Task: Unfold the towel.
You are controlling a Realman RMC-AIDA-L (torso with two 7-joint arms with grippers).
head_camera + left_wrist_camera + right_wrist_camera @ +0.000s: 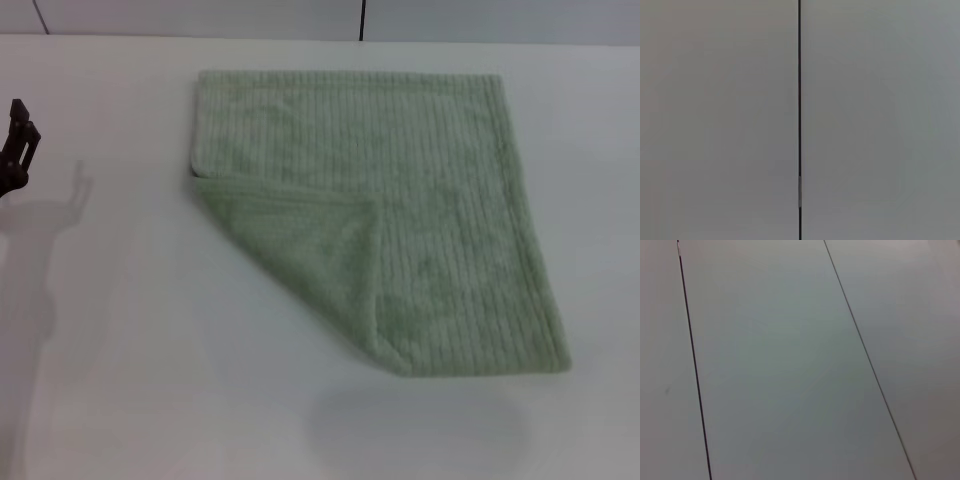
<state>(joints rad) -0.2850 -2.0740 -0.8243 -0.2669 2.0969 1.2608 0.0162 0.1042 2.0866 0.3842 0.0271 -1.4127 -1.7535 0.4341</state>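
Observation:
The pale sage-green ribbed towel [400, 210] lies flat on the white table [120, 350], in the middle and right of the head view. Its near-left corner is folded over onto the cloth, making a triangular flap [300, 240] whose diagonal edge runs from the left side to the front edge. My left gripper [18, 145] shows only as a dark part at the far left edge, raised above the table and well away from the towel. My right gripper is out of view. Both wrist views show only pale wall panels with dark seams.
A wall of pale panels stands behind the table's far edge [100, 37]. Bare table surface lies to the left of the towel and in front of it.

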